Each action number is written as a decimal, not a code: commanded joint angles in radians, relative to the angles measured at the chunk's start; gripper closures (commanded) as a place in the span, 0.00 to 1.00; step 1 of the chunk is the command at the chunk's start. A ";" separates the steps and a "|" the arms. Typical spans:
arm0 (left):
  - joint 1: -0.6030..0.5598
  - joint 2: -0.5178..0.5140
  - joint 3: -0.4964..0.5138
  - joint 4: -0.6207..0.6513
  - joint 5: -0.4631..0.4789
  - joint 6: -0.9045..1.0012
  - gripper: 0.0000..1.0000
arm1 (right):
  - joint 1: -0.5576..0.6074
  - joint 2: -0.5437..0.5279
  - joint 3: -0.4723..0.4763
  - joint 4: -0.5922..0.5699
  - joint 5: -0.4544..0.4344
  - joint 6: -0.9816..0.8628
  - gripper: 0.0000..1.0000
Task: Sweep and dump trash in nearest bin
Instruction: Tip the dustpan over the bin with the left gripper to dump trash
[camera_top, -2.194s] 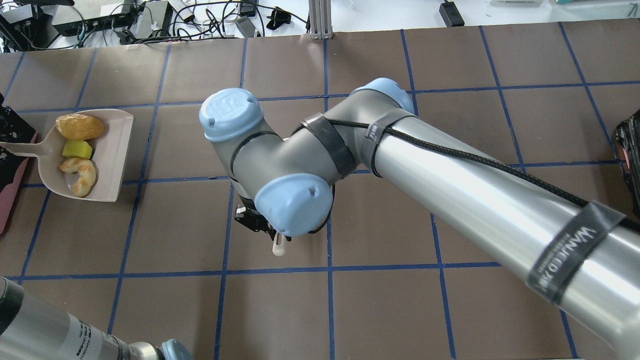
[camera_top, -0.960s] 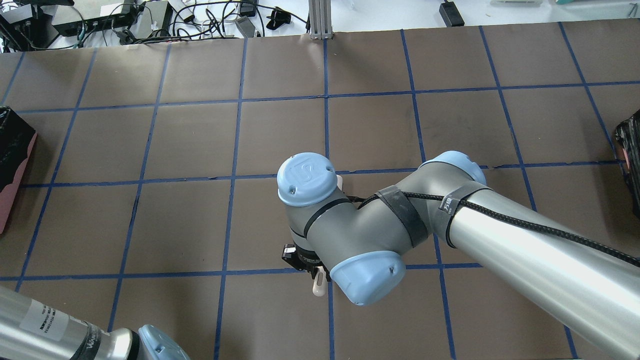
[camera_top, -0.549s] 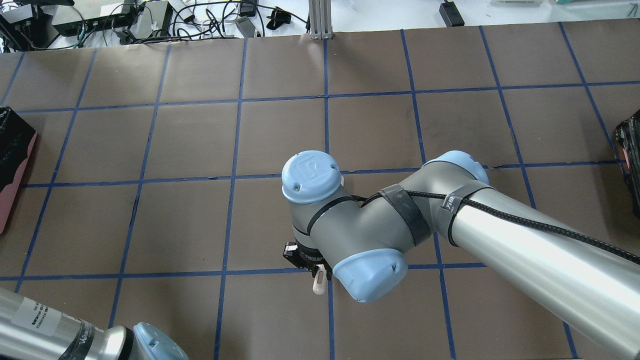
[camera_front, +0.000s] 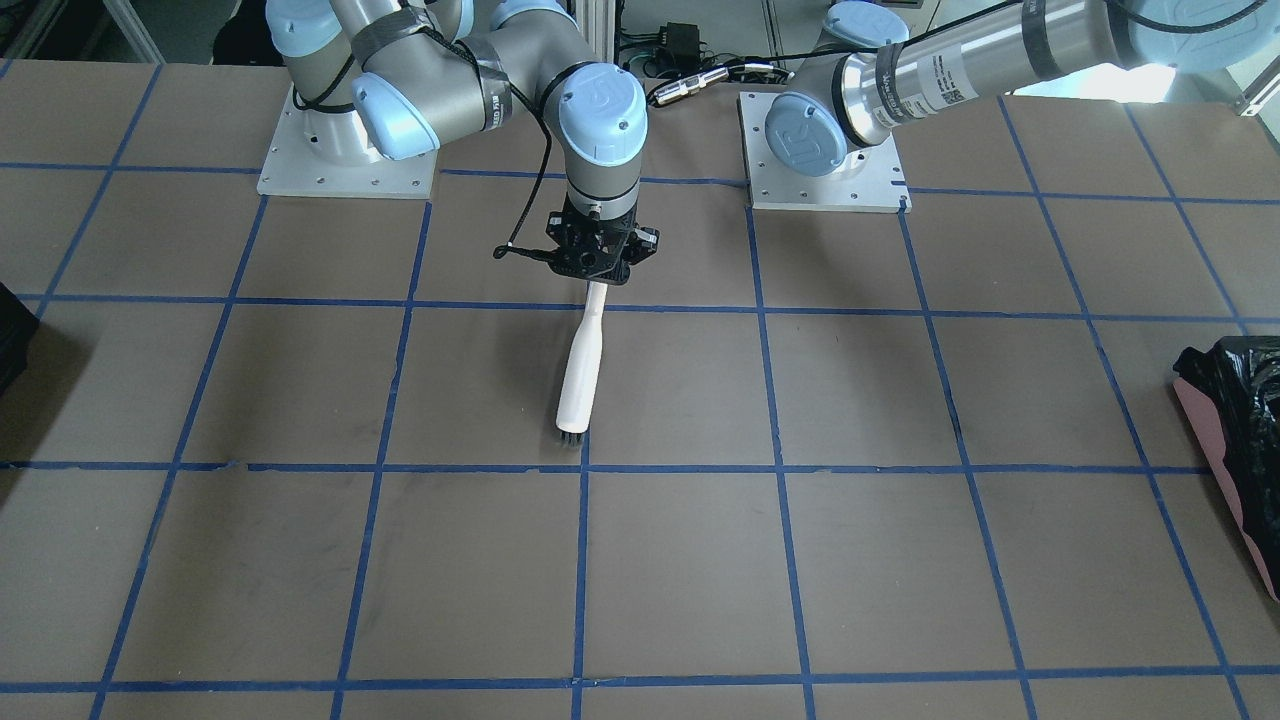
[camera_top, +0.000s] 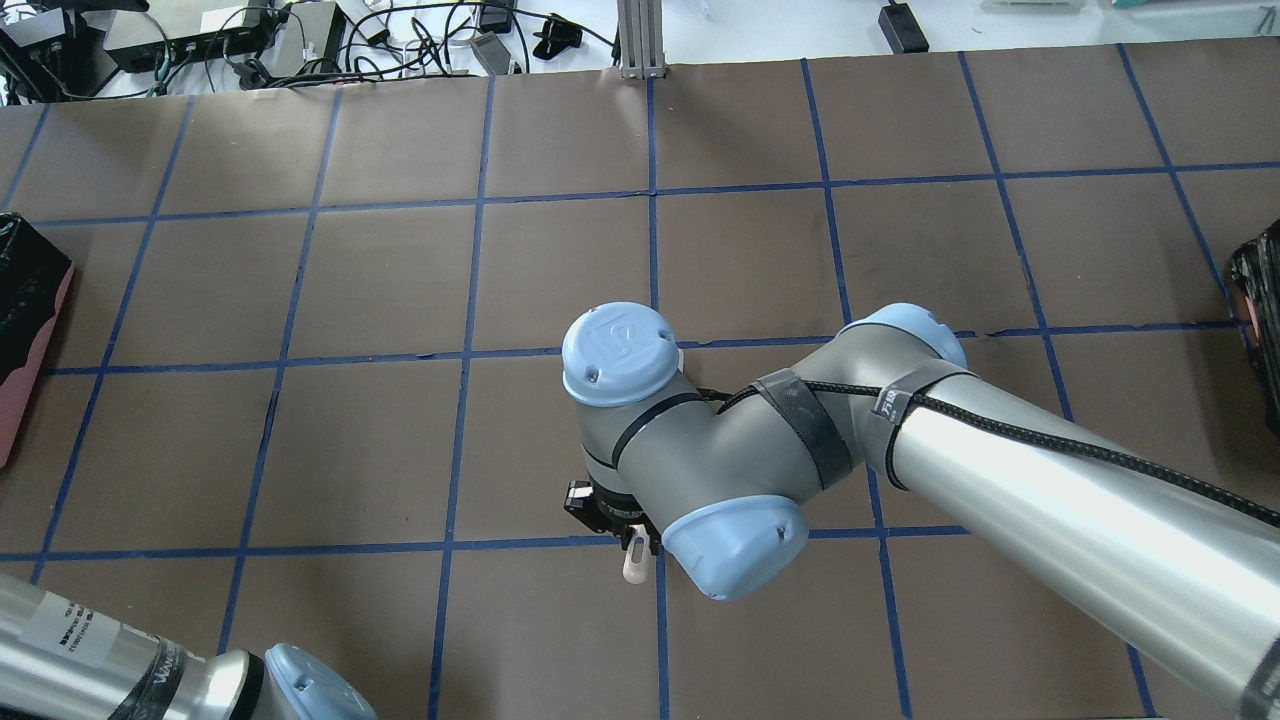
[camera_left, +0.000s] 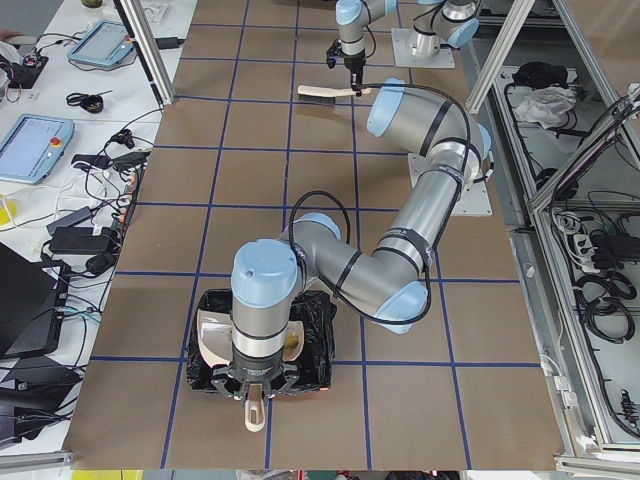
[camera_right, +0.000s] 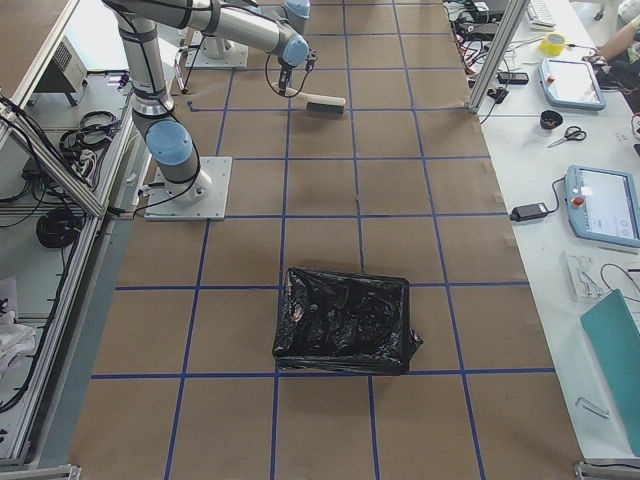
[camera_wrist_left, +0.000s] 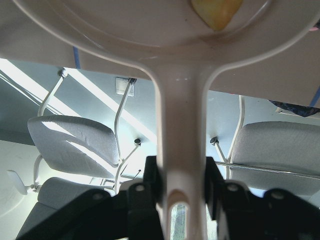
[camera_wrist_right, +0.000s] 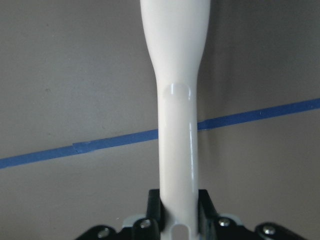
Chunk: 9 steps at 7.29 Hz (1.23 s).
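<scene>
My left gripper is shut on the handle of the off-white dustpan. In the exterior left view it holds the dustpan tilted over the bin, a salmon-pink container lined with a black bag, also at the table's end. A yellow wedge of trash lies in the pan; the other pieces are hidden. My right gripper is shut on the white brush, bristles down on the table's middle.
A dark bag-lined container stands at the opposite table end, at the right edge of the overhead view. The brown table is marked with blue tape lines. Both arm bases stand at the robot's side.
The dustpan with the three trash pieces has left the overhead view toward the bin. My right arm pulled the brush back toward the robot and right, and has since barely moved.
</scene>
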 joint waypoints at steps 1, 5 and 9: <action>-0.005 0.011 -0.015 0.115 0.001 0.002 1.00 | -0.001 0.001 0.001 -0.008 -0.007 0.000 0.24; -0.125 0.135 -0.321 0.503 0.264 -0.024 1.00 | -0.033 -0.005 -0.030 -0.008 -0.101 -0.096 0.17; -0.167 0.202 -0.437 0.587 0.340 -0.024 1.00 | -0.210 -0.051 -0.313 0.270 -0.172 -0.353 0.05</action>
